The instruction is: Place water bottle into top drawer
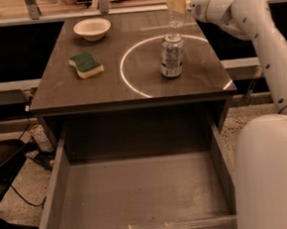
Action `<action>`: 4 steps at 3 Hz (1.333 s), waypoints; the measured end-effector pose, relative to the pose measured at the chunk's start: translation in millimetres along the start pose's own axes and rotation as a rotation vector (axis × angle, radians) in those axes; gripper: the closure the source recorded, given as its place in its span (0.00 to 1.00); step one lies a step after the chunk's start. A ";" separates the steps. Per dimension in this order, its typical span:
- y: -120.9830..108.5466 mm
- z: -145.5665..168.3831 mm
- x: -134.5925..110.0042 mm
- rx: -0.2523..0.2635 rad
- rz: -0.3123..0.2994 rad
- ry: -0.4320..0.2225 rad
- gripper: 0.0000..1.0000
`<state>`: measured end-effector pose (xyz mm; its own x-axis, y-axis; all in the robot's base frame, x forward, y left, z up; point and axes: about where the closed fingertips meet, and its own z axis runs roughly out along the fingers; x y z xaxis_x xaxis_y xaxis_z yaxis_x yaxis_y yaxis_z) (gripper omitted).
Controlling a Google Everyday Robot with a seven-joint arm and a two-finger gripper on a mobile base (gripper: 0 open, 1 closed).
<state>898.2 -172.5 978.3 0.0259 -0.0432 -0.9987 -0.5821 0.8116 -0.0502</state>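
Up top we note the hand [177,4] closed round the upright water bottle [177,19] at the worktop's [82,91] far right corner — the top drawer [139,191] gapes open beneath the near edge, with the can [171,54] between.

The water bottle [177,18] loses its cap and neck past the top edge. The gripper [178,3], clasped round it above the far right side of the tabletop [82,94], covers part of its front. Print on the can [171,54] is too small to read. The top drawer [54,193] is cropped along the bottom edge, and the robot arm [272,176] hides its right front corner.
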 end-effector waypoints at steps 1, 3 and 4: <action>-2.6 -37.3 -31.1 0.028 -0.007 -0.006 1.00; 9.4 -121.6 -86.3 0.087 -0.005 0.029 1.00; 25.7 -165.3 -102.9 0.136 -0.027 0.022 1.00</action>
<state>746.2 -243.5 1080.4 0.0216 -0.0776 -0.9968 -0.4658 0.8814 -0.0787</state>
